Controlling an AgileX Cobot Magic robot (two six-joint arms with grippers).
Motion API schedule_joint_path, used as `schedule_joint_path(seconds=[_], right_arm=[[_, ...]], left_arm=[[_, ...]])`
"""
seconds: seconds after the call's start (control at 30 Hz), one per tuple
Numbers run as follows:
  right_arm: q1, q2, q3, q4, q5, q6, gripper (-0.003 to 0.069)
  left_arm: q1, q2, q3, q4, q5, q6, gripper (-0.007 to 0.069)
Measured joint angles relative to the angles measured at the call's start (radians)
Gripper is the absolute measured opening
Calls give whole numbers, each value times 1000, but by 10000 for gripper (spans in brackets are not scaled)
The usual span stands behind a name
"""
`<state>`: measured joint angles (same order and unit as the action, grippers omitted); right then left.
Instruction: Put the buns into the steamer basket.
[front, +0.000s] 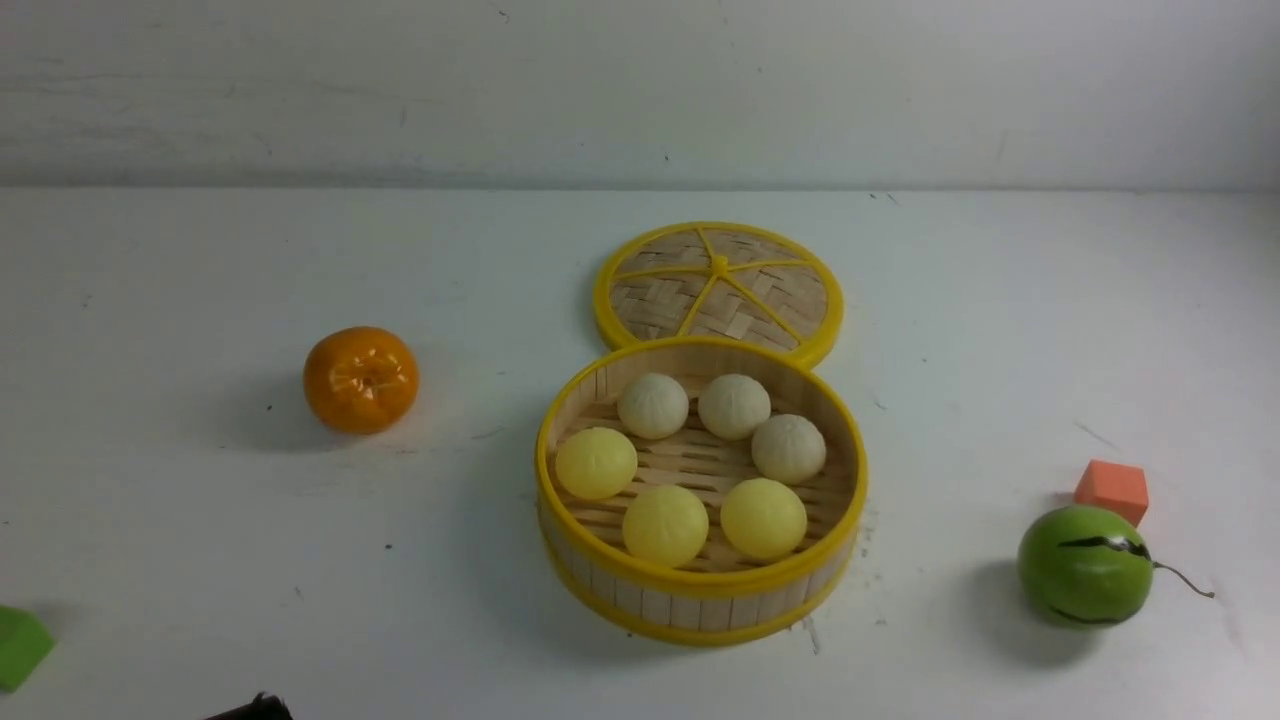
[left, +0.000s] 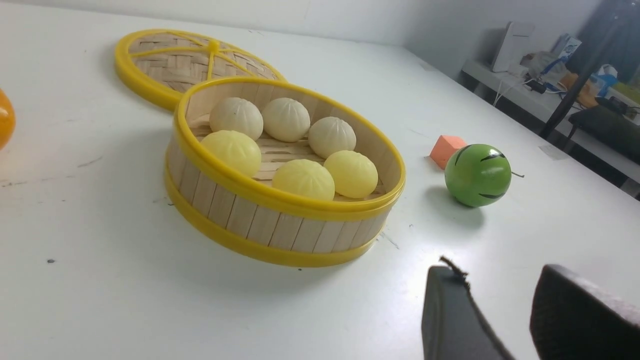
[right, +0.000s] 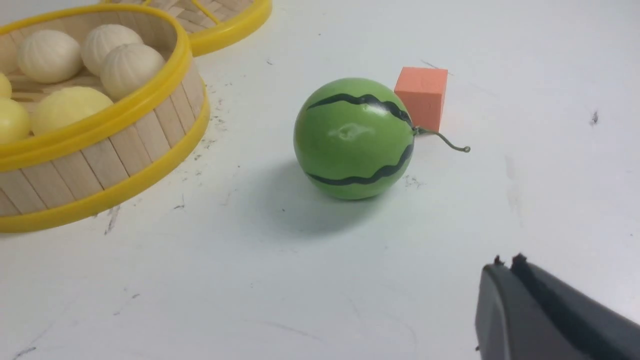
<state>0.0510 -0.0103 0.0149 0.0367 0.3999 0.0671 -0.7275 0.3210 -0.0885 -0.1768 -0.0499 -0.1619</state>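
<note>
The steamer basket (front: 700, 600) stands mid-table with several buns in it: three pale yellow ones (front: 665, 524) toward the near side and three beige-white ones (front: 733, 405) toward the far side. The left wrist view shows the basket (left: 260, 225) and its buns (left: 303, 179) too, as does the right wrist view, where the basket (right: 100, 165) is cut by the picture's edge. My left gripper (left: 495, 272) is open and empty, above bare table short of the basket. My right gripper (right: 505, 261) is shut with nothing in it, near the green ball.
The flat woven lid (front: 718, 290) lies just behind the basket. An orange (front: 360, 379) sits to the left. A green ball with a stem (front: 1085, 564) and an orange-pink block (front: 1112, 489) are at the right. A green block (front: 20, 645) is at the near left edge.
</note>
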Motion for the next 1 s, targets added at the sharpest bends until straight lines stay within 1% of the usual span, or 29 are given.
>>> schedule_joint_path(seconds=[0.47, 0.63, 0.73, 0.77, 0.83, 0.87, 0.9, 1.0], right_arm=[[0, 0, 0, 3, -1, 0, 13], [0, 0, 0, 3, -1, 0, 20], [0, 0, 0, 3, -1, 0, 23], [0, 0, 0, 3, -1, 0, 25], [0, 0, 0, 3, -2, 0, 27], [0, 0, 0, 3, -2, 0, 26], [0, 0, 0, 3, -2, 0, 26], [0, 0, 0, 3, -2, 0, 28]], left_arm=[[0, 0, 0, 0, 0, 0, 238], [0, 0, 0, -1, -24, 0, 238], [8, -1, 0, 1, -27, 17, 235], [44, -11, 0, 3, -32, 56, 225], [130, -45, 0, 0, -36, 87, 206], [140, -49, 0, 0, -36, 87, 206], [219, -78, 0, 0, -38, 94, 197], [395, -134, 0, -1, -30, 93, 191]])
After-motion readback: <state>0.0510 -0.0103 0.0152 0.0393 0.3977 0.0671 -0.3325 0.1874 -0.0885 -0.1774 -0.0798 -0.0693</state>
